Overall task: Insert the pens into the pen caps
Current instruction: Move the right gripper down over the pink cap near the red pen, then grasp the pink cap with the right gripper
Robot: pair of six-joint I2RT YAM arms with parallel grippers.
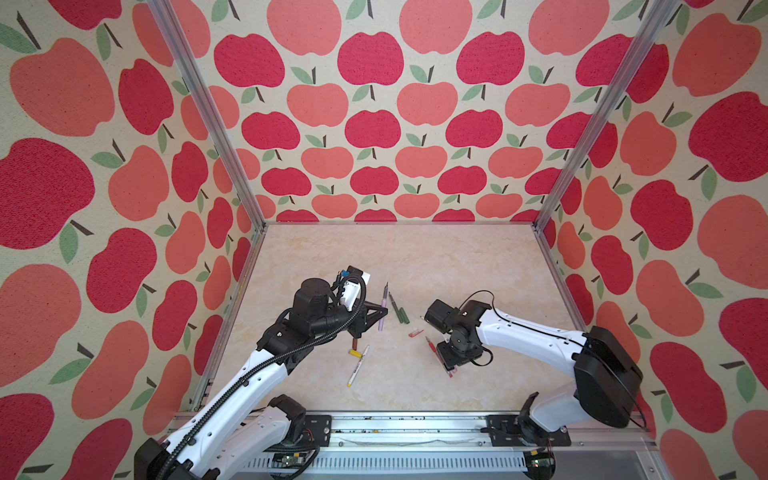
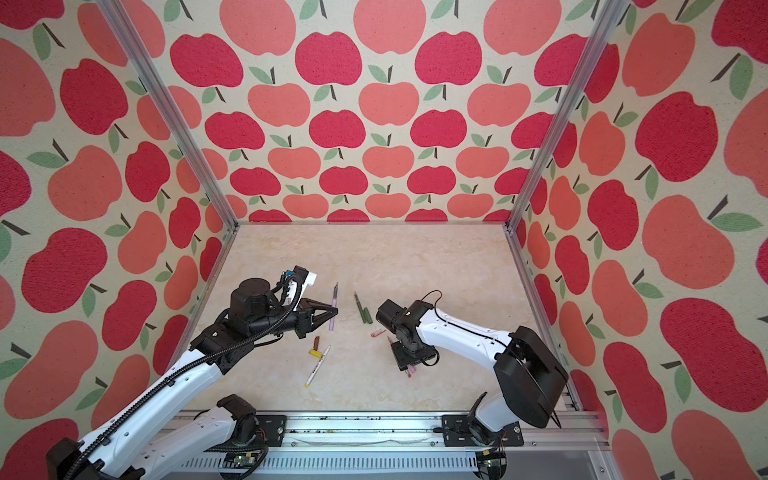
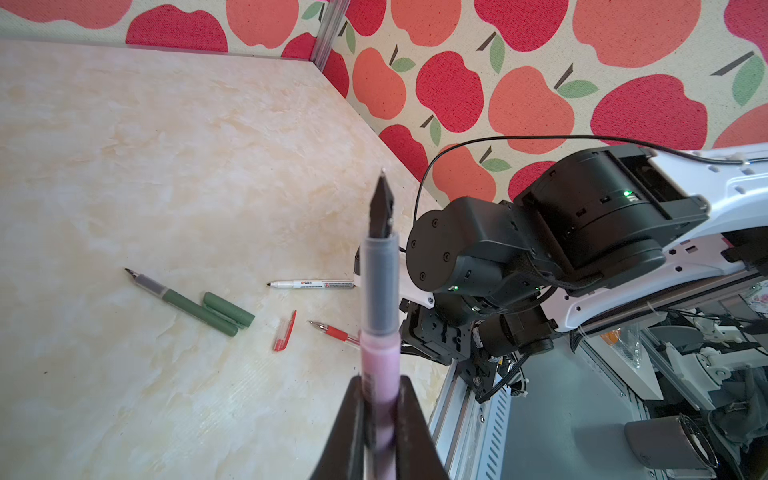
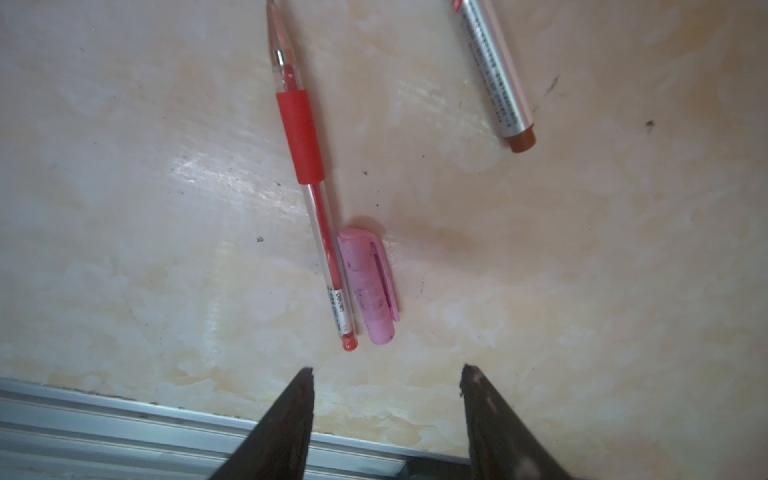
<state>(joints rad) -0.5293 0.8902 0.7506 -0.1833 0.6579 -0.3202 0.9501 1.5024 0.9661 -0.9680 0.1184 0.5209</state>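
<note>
My left gripper point(image 1: 384, 312) point(image 3: 380, 382) is shut on the lilac pen point(image 1: 382, 305) point(image 3: 379, 291) and holds it above the table, dark tip pointing away. My right gripper point(image 4: 386, 374) points down, open and empty, just short of the lilac cap point(image 4: 370, 286) point(image 1: 453, 369), which lies against the red pen point(image 4: 307, 166) point(image 1: 430, 345). A white pen with a brown end point(image 4: 494, 75) point(image 3: 311, 284) lies beside them. The dark green pen point(image 1: 395, 303) and its green cap point(image 1: 404, 315) lie side by side mid-table, and the red cap point(image 1: 415, 333) is near them.
A brown cap point(image 1: 354, 344), a yellow cap point(image 1: 354, 353) and a white pen with yellow print point(image 1: 358, 365) lie under my left arm. The aluminium front rail point(image 4: 124, 419) runs close to my right gripper. Apple-patterned walls enclose the marbled table point(image 1: 395, 257).
</note>
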